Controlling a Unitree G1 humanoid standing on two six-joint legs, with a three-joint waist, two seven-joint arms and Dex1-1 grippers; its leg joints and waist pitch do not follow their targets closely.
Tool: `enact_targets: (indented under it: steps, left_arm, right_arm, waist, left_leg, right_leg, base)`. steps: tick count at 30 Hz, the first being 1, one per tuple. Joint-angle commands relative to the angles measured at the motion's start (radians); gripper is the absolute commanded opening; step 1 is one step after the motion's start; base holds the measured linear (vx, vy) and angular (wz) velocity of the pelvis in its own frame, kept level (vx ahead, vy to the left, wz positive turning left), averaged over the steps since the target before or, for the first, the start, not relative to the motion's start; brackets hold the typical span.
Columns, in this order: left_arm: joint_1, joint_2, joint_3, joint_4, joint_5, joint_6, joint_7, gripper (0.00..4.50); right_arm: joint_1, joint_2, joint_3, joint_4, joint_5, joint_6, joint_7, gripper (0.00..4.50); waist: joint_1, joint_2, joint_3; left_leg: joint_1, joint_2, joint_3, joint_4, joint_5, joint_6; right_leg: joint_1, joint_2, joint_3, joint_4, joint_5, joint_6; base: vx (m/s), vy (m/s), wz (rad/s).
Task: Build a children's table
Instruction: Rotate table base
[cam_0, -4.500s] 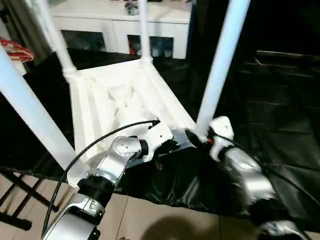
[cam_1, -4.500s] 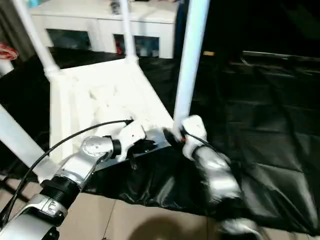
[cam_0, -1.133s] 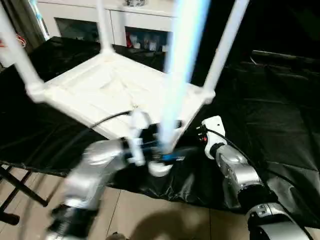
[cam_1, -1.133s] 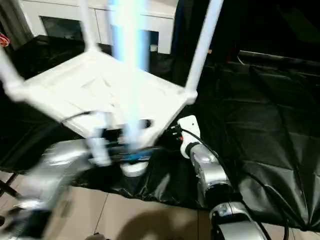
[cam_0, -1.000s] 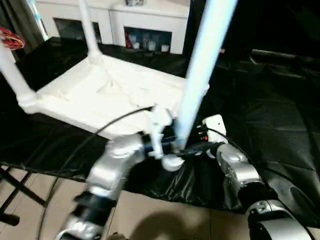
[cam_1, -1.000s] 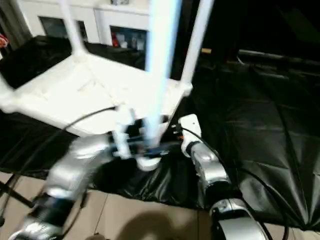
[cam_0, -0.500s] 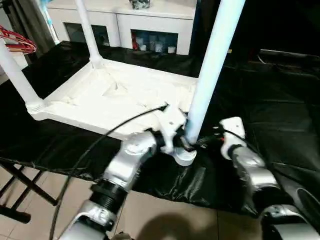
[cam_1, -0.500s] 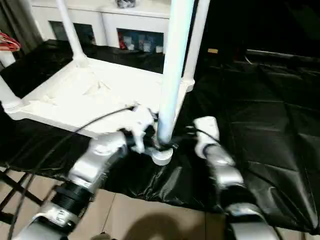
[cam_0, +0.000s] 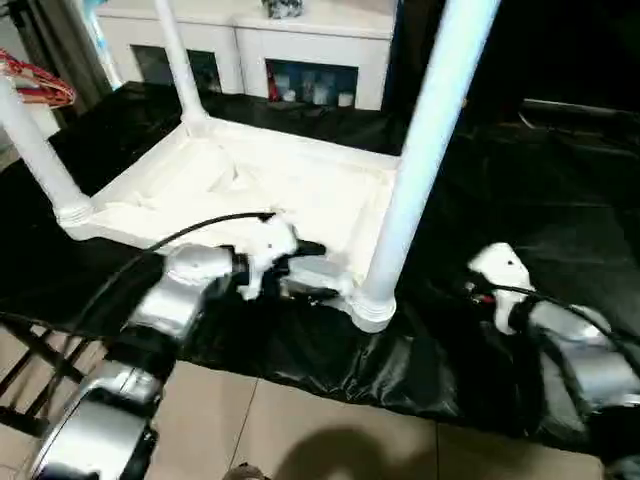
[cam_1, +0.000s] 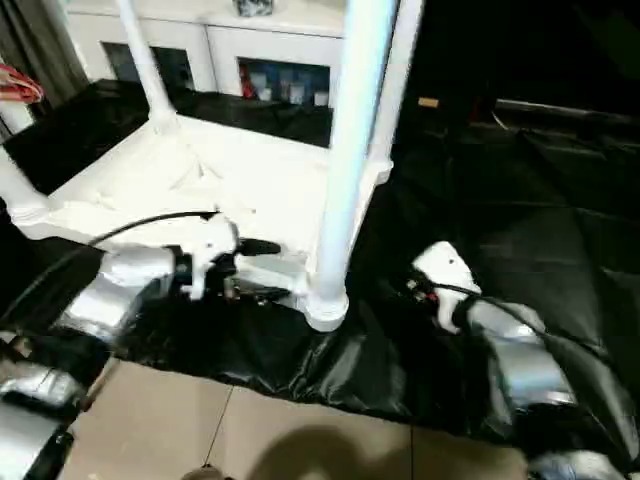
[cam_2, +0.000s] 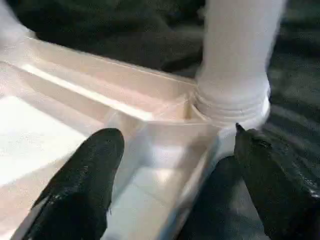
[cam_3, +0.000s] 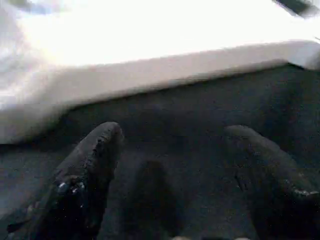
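Observation:
The white children's table (cam_0: 250, 185) lies upside down on a black sheet, its legs pointing up. The nearest leg (cam_0: 425, 150) stands in the front corner socket (cam_0: 372, 305). Two more legs rise at the far corner (cam_0: 175, 60) and the left corner (cam_0: 35, 150). My left gripper (cam_0: 312, 270) is open at the table's near rim, just left of that socket. In the left wrist view its fingers (cam_2: 85, 175) stand on either side of the rim, with the leg's base (cam_2: 232, 95) just ahead. My right gripper (cam_3: 170, 150) is open over the sheet, right of the corner, holding nothing.
The black sheet (cam_0: 540, 180) spreads far to the right. A white cabinet with glass doors (cam_0: 300, 50) stands behind the table. Tiled floor (cam_0: 300, 420) lies in front, with a black folding frame (cam_0: 40, 350) at the lower left and red wire loops (cam_0: 35, 90) at the left edge.
My left gripper has come off the near leg's base and moved left along the rim. My right arm has drawn back to the right, away from the leg. The table stays put.

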Motion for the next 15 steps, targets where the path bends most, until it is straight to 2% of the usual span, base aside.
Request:
enact_targets:
  steps: [1, 2, 3, 4, 5, 7, 10, 11, 15]
  left_arm:
    - [-0.031, 0.016, -0.017, 0.038, 0.038, -0.022, -0.009, 3.69]
    - [-0.054, 0.022, -0.031, 0.075, 0.056, -0.025, -0.025, 3.53]
    - [-0.075, 0.022, -0.038, 0.108, 0.060, -0.029, -0.044, 3.34]
    - [-0.091, 0.018, -0.041, 0.134, 0.061, -0.036, -0.057, 3.28]
    - [-0.108, 0.009, -0.040, 0.169, 0.061, -0.053, -0.075, 3.26]
    - [-0.120, 0.002, -0.039, 0.193, 0.064, -0.064, -0.082, 3.05]
    - [-0.173, -0.026, -0.049, 0.292, 0.103, -0.110, -0.076, 2.80]
    - [-0.182, -0.031, -0.050, 0.308, 0.106, -0.116, -0.081, 2.60]
    - [-0.203, -0.044, -0.058, 0.344, 0.117, -0.118, -0.097, 2.39]
  right_arm:
    - [0.010, -0.033, 0.010, -0.070, 0.041, 0.042, 0.069, 3.66]
    - [0.030, -0.065, 0.018, -0.133, 0.070, 0.084, 0.118, 3.66]
    - [0.046, -0.091, 0.025, -0.188, 0.089, 0.115, 0.153, 3.83]
    - [0.059, -0.113, 0.030, -0.231, 0.103, 0.140, 0.178, 3.93]
    - [0.072, -0.134, 0.036, -0.273, 0.122, 0.173, 0.206, 3.99]
    - [0.081, -0.149, 0.041, -0.300, 0.136, 0.195, 0.227, 4.10]
    - [0.104, -0.179, 0.058, -0.380, 0.173, 0.273, 0.287, 4.41]
    - [0.105, -0.182, 0.059, -0.389, 0.177, 0.284, 0.293, 4.49]
    - [0.114, -0.190, 0.060, -0.410, 0.186, 0.304, 0.293, 4.50]
  waist:
    - [0.004, -0.007, -0.069]
    - [0.007, -0.008, -0.073]
    - [0.013, -0.005, -0.070]
    - [0.018, -0.007, -0.070]
    - [0.022, -0.008, -0.072]
    - [0.027, -0.011, -0.071]
    - [0.028, -0.012, -0.069]
    - [0.034, -0.007, -0.070]
    - [0.046, -0.011, -0.070]
  left_leg:
    - [-0.008, 0.000, 0.010, -0.064, -0.147, 0.084]
    - [-0.011, 0.003, 0.007, -0.062, -0.132, 0.084]
    - [-0.010, -0.001, 0.008, -0.062, -0.130, 0.090]
    - [-0.008, 0.001, 0.009, -0.060, -0.129, 0.094]
    - [-0.010, 0.003, 0.007, -0.061, -0.125, 0.091]
    - [-0.011, 0.002, 0.008, -0.060, -0.131, 0.087]
    - [-0.011, 0.002, 0.008, -0.061, -0.145, 0.080]
    - [-0.007, 0.002, 0.007, -0.061, -0.149, 0.076]
    - [-0.008, 0.005, 0.005, -0.063, -0.150, 0.058]
  right_leg:
    - [0.071, -0.030, 0.035, -0.074, -0.160, -0.167]
    - [0.074, -0.037, 0.035, -0.065, -0.124, -0.177]
    - [0.075, -0.032, 0.034, -0.072, -0.129, -0.173]
    - [0.073, -0.033, 0.036, -0.070, -0.117, -0.181]
    - [0.077, -0.036, 0.036, -0.066, -0.111, -0.183]
    - [0.074, -0.038, 0.035, -0.069, -0.126, -0.192]
    - [0.073, -0.039, 0.035, -0.074, -0.163, -0.190]
    - [0.073, -0.039, 0.035, -0.077, -0.185, -0.177]
    - [0.071, -0.045, 0.037, -0.077, -0.201, -0.170]
  base:
    - [0.000, 0.000, 0.00]
    - [0.000, 0.000, 0.00]
    - [0.000, 0.000, 0.00]
    - [0.000, 0.000, 0.00]
    - [0.000, 0.000, 0.00]
    - [0.000, 0.000, 0.00]
    - [0.000, 0.000, 0.00]
    - [0.000, 0.000, 0.00]
    - [0.000, 0.000, 0.00]
